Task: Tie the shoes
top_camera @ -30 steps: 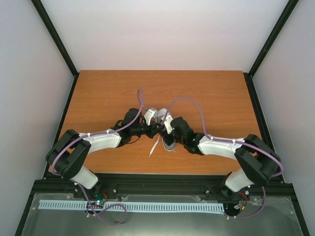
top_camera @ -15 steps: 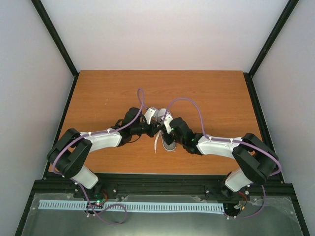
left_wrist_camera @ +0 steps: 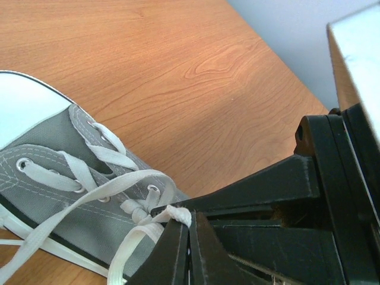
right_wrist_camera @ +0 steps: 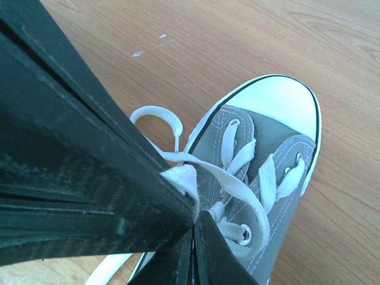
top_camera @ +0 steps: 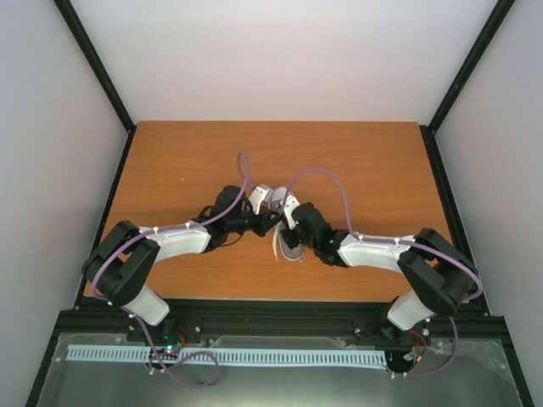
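Observation:
The grey shoe (top_camera: 293,246) with its white toe cap (right_wrist_camera: 284,101) lies mid-table, between both arms. My left gripper (top_camera: 270,223) reaches it from the left, and in the left wrist view this gripper (left_wrist_camera: 190,218) is shut on a bunched bit of white lace (left_wrist_camera: 177,214) beside the knot over the eyelets. From the right comes my right gripper (top_camera: 287,224), which in its wrist view (right_wrist_camera: 196,215) is shut on a folded piece of lace (right_wrist_camera: 184,178). A lace loop (right_wrist_camera: 159,113) lies on the wood beside the shoe. A loose lace end (top_camera: 277,246) trails toward the near edge.
The wooden table (top_camera: 170,170) is bounded by pale walls with black corner posts (top_camera: 93,64). A black rail (top_camera: 271,315) runs along the near edge by the arm bases. Purple cables (top_camera: 322,174) arch over both wrists.
My right gripper has shut on the lace. The loose lace end on the table has swung right, closer to the shoe. The left gripper stays shut on its lace.

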You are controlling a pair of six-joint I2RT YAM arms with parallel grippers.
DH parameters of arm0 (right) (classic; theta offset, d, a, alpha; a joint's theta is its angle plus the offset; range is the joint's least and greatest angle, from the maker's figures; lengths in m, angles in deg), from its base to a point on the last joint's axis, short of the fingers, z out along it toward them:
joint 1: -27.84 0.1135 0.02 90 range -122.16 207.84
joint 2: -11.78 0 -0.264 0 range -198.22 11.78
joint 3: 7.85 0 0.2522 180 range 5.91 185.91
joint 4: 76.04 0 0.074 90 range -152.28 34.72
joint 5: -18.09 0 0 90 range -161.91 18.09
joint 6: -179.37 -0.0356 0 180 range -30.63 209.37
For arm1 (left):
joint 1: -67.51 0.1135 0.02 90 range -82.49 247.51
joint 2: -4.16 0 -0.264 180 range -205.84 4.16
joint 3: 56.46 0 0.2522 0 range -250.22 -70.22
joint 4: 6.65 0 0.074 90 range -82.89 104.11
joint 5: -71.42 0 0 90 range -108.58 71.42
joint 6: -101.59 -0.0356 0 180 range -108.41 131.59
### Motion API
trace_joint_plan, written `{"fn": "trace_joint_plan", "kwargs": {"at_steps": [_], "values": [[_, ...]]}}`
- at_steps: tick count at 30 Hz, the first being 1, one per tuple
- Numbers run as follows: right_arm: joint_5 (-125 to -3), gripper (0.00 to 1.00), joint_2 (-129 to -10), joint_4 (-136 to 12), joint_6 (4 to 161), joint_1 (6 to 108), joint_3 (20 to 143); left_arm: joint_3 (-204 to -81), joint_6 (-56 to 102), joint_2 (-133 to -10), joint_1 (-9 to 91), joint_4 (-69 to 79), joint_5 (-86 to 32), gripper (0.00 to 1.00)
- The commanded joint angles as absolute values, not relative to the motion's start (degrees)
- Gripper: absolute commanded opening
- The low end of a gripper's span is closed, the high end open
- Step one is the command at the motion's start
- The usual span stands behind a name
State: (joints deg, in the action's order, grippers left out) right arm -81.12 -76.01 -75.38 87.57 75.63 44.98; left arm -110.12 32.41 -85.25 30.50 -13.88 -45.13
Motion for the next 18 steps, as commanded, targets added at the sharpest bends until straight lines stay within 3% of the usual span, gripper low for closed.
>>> {"fn": "trace_joint_plan", "kwargs": {"at_steps": [1, 4, 7, 12, 18], "values": [[-83.47, 0.03, -76.23, -81.79, 86.66, 75.83, 46.37, -111.12, 32.71, -85.64, 29.82, -13.60, -47.00, 0.10], [-83.51, 0.03, -75.58, -82.12, 86.31, 75.83, 45.39, -109.59, 33.15, -83.21, 29.82, -13.94, -43.32, 0.46], [-83.51, 0.03, -75.08, -82.57, 85.71, 75.83, 44.24, -107.84, 32.56, -78.56, 29.94, -12.62, -37.36, 0.57], [-83.42, 0.03, -75.39, -83.43, 85.03, 75.83, 43.29, -106.88, 35.53, -74.60, 32.07, -6.07, -22.50, 0.55], [-82.77, 0.03, -75.99, -84.16, 84.62, 75.85, 43.19, -112.99, 35.99, -81.63, 35.47, 4.18, -22.86, 0.49]]}}
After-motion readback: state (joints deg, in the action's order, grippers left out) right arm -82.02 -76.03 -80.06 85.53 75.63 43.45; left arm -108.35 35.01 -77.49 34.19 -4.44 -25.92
